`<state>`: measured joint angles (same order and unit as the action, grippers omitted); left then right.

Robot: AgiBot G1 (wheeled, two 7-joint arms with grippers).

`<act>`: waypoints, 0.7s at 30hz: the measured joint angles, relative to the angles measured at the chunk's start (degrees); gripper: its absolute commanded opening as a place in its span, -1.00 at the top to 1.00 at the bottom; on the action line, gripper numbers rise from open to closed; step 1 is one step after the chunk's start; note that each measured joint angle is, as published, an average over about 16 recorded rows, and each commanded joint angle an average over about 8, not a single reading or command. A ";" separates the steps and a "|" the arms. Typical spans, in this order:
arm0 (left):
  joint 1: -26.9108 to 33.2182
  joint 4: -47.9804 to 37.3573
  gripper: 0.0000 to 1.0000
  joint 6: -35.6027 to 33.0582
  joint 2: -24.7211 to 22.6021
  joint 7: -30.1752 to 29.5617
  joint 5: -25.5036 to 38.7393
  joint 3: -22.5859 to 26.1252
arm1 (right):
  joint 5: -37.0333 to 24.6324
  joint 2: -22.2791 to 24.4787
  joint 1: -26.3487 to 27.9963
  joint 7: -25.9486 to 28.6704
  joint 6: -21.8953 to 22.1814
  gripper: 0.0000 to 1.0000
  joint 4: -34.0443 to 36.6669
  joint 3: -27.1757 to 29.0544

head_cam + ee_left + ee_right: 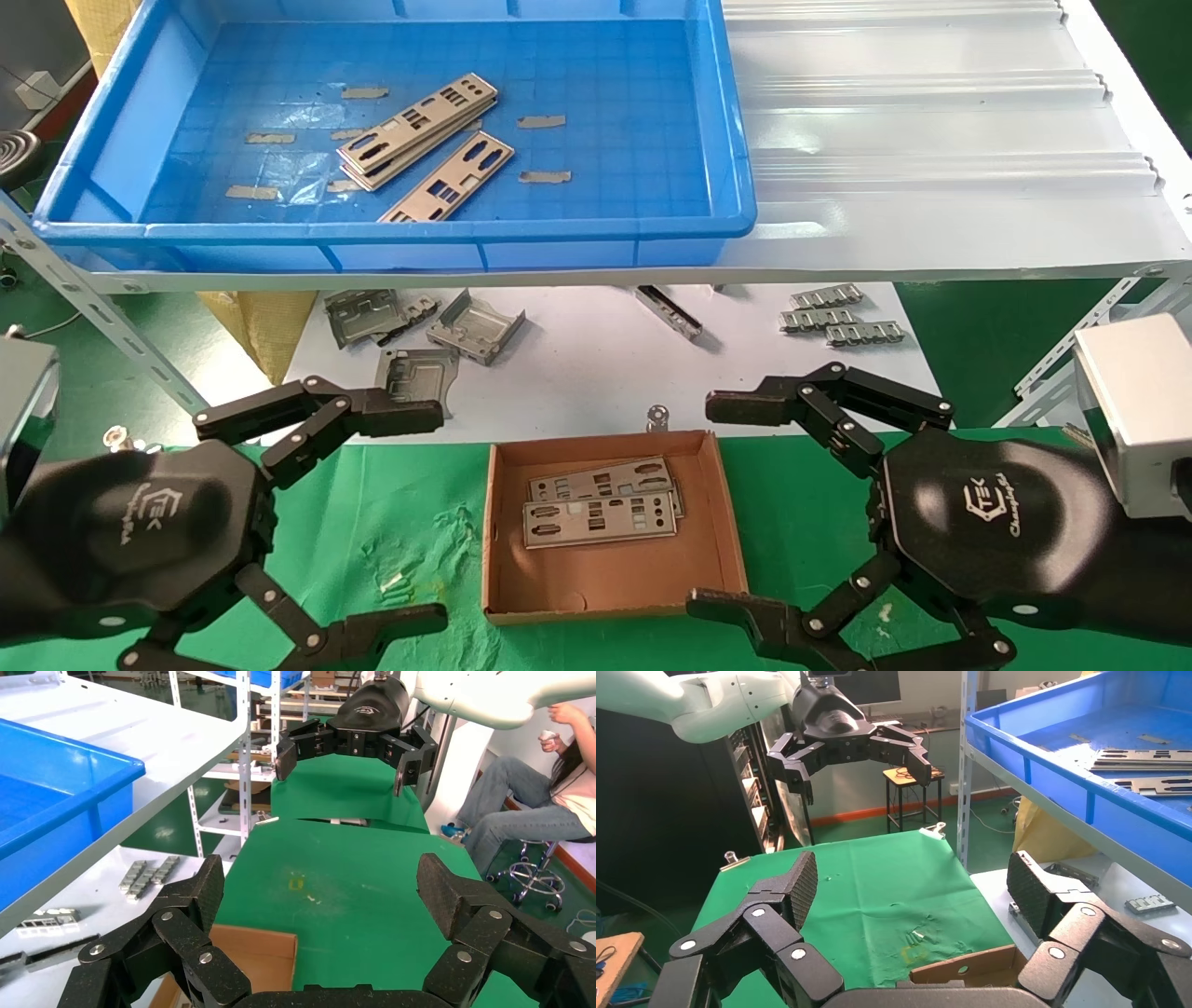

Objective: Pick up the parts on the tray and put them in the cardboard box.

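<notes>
On the green-clothed worktop (410,531), two empty, spread claws, left (391,517) and right (745,508), are recorded flanking the brown cardboard box (610,585); silver punched plates (419,130) lie diagonally in the blue plastic tray (559,228) beyond, nearer the left claw.

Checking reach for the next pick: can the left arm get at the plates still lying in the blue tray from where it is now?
Probably yes. The left gripper is open and empty, the parts lie uncovered in the open-topped tray, and nothing stands between them; it must rise over the rim.

Open path above cardboard box (610,438)
</notes>
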<state>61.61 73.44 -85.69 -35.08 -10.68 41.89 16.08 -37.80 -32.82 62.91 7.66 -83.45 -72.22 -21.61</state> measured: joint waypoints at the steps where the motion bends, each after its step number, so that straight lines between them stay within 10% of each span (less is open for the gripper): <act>1: 0.00 0.00 -1.00 0.00 0.00 0.00 0.00 0.00 | 0.00 0.00 0.00 0.00 0.00 -1.00 0.00 0.00; 21: 0.00 0.00 -1.00 0.00 0.00 0.00 0.00 0.00 | 0.00 0.00 0.00 0.00 0.00 -1.00 0.00 0.00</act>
<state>61.61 73.44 -85.69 -35.08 -10.68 41.89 16.08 -37.80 -32.82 62.92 7.66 -83.45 -72.22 -21.61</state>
